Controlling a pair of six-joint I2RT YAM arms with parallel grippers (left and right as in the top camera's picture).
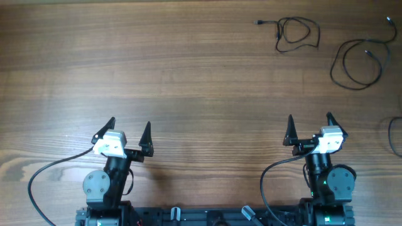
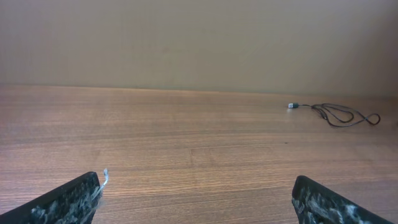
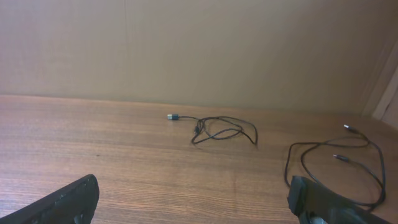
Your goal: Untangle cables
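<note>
Left gripper (image 1: 129, 122) and right gripper (image 1: 309, 117) are released and empty, at the near edge of the tabletop (image 1: 188, 75). The cables (image 1: 298, 32) lie as separate loose loops at far right. Recommended: approach with the right gripper; pinch one strand near its plug.

Left gripper (image 1: 130, 122) and right gripper (image 1: 309, 116), side by side and well apart: fingers spread wide, pointing forward, holding nothing. Both arms are folded back, wrists raised.
</note>
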